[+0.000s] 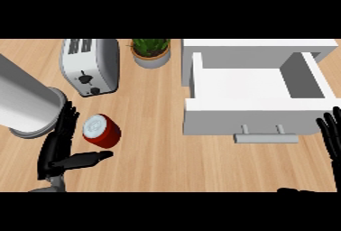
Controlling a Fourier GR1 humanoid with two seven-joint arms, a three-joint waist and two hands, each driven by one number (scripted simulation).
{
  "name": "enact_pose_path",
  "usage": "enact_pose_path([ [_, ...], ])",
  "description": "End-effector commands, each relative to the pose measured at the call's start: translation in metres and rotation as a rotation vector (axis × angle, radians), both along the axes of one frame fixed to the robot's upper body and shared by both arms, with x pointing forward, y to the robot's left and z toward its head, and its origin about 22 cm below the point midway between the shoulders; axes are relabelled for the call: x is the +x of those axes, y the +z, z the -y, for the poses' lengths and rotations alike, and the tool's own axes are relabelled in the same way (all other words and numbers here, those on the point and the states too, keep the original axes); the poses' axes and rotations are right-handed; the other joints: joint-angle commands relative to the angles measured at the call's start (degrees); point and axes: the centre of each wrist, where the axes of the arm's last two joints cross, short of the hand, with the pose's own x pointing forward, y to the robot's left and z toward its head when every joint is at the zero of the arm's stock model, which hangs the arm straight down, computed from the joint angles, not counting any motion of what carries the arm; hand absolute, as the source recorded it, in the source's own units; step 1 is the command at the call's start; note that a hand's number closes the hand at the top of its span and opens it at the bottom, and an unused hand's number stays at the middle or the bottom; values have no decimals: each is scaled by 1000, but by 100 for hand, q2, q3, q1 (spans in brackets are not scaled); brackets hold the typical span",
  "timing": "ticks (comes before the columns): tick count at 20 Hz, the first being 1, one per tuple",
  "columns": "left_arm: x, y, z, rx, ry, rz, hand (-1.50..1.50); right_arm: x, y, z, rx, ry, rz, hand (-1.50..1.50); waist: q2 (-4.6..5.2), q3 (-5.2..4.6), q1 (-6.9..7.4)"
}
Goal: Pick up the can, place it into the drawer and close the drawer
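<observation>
Red-walled with a pale lid, the can [101, 131] stands on the wooden desk [166, 158] at the left, well apart from the open white drawer [246, 115]. We see its lid facing up toward us and the red side showing below and to the right, so its long axis looks upright. The left robot hand [61, 145] is open. Its fingers are straight, pointing away from us along the can's left side, and its thumb [90, 159] is spread to the right just under the can. We cannot tell whether it touches the can. A large grey cylinder [26, 101] hides part of the desk behind those fingers. The right robot hand [331, 135] rests open at the right edge, fingers up, partly cut off.
</observation>
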Motion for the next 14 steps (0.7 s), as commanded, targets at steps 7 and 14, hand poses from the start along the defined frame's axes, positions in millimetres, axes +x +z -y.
enact_pose_path([
  [7,-15,-28,-16,-15,4,-35,-150,-12,-9,4,-1,-5,13,-150,-1,1,-4],
  [14,-3,-56,-8,-41,29,-61,-150,-7,1,11,-10,-15,7,-150,0,1,-8],
])
